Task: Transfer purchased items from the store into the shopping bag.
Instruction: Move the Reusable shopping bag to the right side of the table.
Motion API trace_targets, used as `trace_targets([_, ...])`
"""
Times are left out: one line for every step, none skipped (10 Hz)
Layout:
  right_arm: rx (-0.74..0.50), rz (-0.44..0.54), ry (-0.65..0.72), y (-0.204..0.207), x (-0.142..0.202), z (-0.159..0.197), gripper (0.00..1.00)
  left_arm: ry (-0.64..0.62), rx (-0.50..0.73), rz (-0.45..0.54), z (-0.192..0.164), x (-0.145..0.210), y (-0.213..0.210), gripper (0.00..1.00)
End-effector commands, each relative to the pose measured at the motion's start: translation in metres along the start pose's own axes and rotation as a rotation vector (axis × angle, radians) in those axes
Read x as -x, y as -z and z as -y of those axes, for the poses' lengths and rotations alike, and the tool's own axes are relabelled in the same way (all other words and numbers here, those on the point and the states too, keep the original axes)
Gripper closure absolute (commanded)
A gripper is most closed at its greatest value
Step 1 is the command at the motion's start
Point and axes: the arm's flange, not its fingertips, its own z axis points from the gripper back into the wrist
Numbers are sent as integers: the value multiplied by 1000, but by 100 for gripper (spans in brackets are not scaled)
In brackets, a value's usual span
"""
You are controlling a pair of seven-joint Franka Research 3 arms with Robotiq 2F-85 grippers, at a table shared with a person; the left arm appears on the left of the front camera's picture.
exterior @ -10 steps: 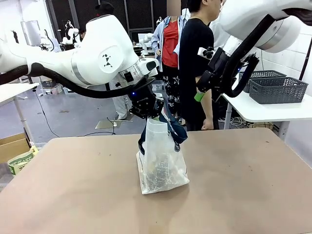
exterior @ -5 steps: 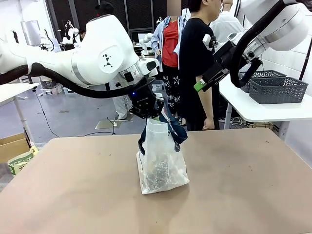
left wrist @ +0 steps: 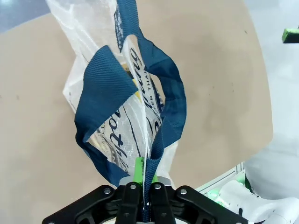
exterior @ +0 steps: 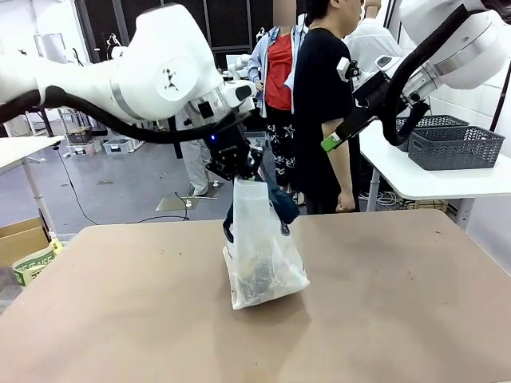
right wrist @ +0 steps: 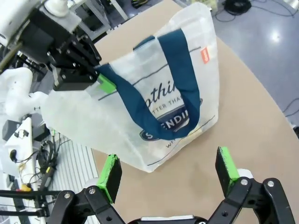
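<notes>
Left gripper (left wrist: 144, 173) clamped on shopping bag (exterior: 259, 247) strap, bag now tilted, lifted off one side; right gripper (right wrist: 168, 175) wide apart, raised higher

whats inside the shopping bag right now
Through the translucent wall of the shopping bag, a dark clump sits at the bottom and a bit of yellow shows beside the logo. The plastic blurs them, so what they are and how many cannot be told.

Bright even indoor light, soft shadows, wide-angle wrist-view distortion
</notes>
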Motion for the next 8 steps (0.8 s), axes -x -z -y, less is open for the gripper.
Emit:
trace_targets([-2,-12,25,-1,-3,-3,0,42,-60,2,-1,-24,-27,100])
trace_targets([-2,-12,25,-1,-3,-3,0,63,-77,-13,-7,-30,-42,100])
trace_targets([-2,-12,25,-1,-3,-3,0,74,-102,-11,-12,-34,-54,100])
trace_targets([-2,-12,25,-1,-3,-3,0,102,-163,-20,-20,-36,-66,100])
trace_targets([-2,-12,25,-1,-3,-3,0,119,-199,-60,-28,-38,-77,100])
trace_targets([-2,-12,25,-1,-3,-3,0,152,-245,-66,-40,-39,-87,100])
trace_targets([-2,-12,25,-1,-3,-3,0,176,-324,-48,-53,-34,-96,100])
trace_targets([-2,-12,25,-1,-3,-3,0,190,-377,-41,-72,-25,-105,100])
